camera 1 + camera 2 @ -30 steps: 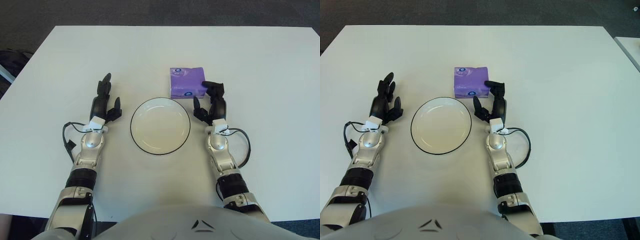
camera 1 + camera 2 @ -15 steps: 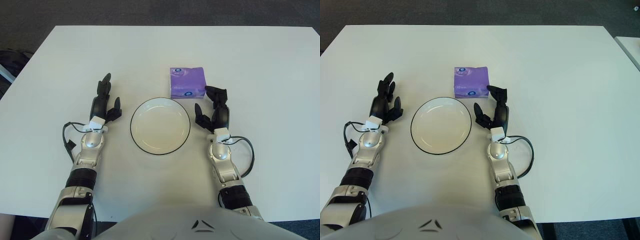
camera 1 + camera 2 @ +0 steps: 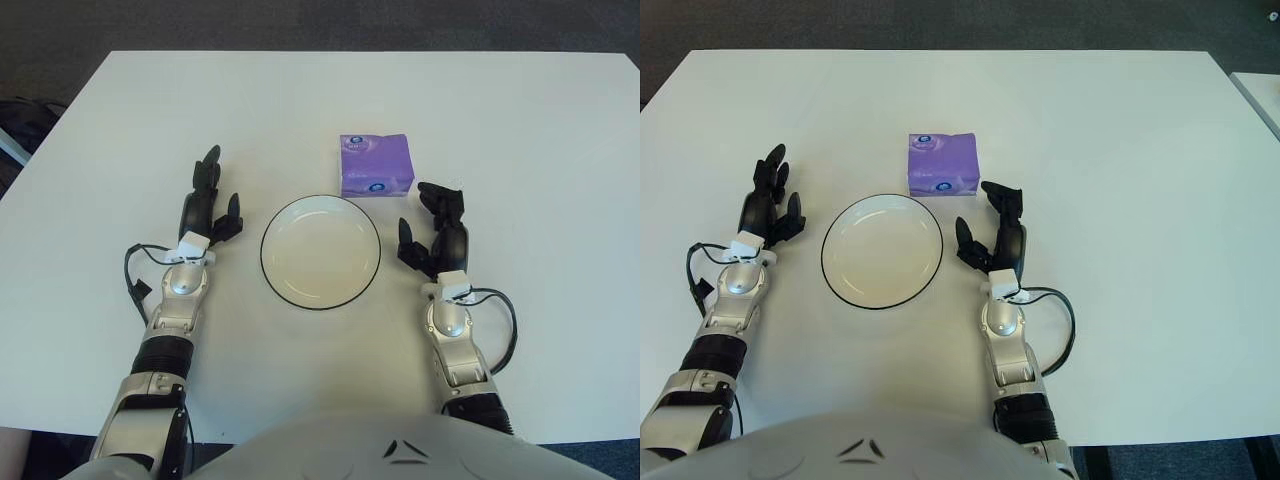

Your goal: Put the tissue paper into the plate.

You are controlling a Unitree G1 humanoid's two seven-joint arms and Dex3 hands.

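Observation:
A purple tissue pack (image 3: 376, 165) lies on the white table just beyond the right rim of a round white plate (image 3: 320, 252) with a dark edge; the plate holds nothing. My right hand (image 3: 436, 228) is to the right of the plate and a little nearer than the pack, fingers spread, touching neither. My left hand (image 3: 207, 203) shows left of the plate with its fingers extended and nothing in them.
The white table (image 3: 520, 130) stretches wide beyond and beside the plate. Dark floor lies past its far edge. A black cable loops at each wrist, as with the right wrist cable (image 3: 500, 320).
My right hand has drawn back toward me, away from the tissue pack's right front corner. The pack, the plate and my left hand have stayed in place.

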